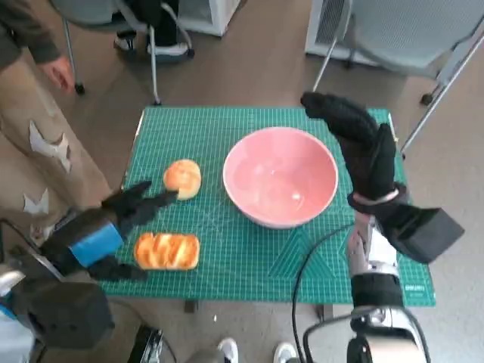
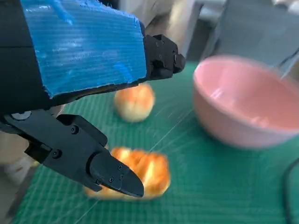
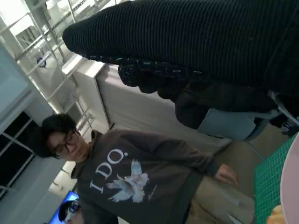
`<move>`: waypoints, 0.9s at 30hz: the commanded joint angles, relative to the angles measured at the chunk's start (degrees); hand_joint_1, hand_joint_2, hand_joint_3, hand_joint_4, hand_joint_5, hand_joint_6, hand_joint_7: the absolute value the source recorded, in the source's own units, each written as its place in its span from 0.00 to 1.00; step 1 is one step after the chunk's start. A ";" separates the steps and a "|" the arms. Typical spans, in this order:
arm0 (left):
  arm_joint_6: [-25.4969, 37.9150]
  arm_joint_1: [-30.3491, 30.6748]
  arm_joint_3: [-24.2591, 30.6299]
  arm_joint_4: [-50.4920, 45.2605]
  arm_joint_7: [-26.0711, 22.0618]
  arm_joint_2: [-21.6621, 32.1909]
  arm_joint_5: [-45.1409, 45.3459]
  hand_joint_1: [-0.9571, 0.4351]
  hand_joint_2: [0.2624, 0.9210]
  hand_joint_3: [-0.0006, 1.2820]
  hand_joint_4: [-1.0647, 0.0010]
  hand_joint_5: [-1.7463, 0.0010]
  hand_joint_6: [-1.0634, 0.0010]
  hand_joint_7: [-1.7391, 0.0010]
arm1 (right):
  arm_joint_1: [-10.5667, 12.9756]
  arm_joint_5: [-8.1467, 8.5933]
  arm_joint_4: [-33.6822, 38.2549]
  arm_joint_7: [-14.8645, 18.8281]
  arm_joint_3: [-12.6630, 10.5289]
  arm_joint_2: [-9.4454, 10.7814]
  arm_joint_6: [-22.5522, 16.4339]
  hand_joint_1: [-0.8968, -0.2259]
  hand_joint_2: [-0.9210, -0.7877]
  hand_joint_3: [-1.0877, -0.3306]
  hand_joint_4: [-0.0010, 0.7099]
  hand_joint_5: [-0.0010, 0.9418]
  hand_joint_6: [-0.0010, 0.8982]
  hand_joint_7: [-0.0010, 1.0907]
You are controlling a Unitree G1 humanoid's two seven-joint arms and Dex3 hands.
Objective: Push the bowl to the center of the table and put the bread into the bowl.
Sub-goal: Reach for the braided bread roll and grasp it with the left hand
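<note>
While the pink bowl [image 1: 280, 177] sits mid-counter, the left hand [image 1: 125, 214] hovers open between the round bun [image 1: 182, 178] and the long bread [image 1: 167, 251], holding nothing. Next it likely must close on one. The right hand [image 1: 363, 151], beside the bowl, holds nothing, fingers curled together.

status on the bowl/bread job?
The pink bowl sits near the mat's middle, so the push looks about done; the right hand is beside its rim. The bowl is empty. The left hand hovers open between the round bun and the sliced loaf, holding neither. Picking and placing remain.
</note>
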 commanded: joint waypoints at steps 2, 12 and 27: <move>5.96 -0.49 -5.09 -1.93 -1.09 1.16 5.89 0.42 0.67 0.01 0.92 0.98 0.79 0.93 | 1.82 1.20 -0.28 1.17 0.07 0.11 1.86 0.40 0.00 0.48 0.33 0.00 0.26 0.22; 8.98 -2.61 -11.64 1.15 0.50 -0.09 12.14 0.39 0.69 0.01 0.91 0.99 0.79 0.92 | 2.52 2.02 -1.70 1.36 -0.23 0.14 3.15 0.40 0.00 0.49 0.33 0.00 0.19 0.34; 6.90 -4.89 -15.28 7.94 4.19 -1.38 13.48 0.41 0.69 0.00 0.88 0.99 0.78 0.90 | 3.15 2.43 -2.95 0.89 -0.26 0.38 3.93 0.38 0.00 0.51 0.33 0.00 0.14 0.42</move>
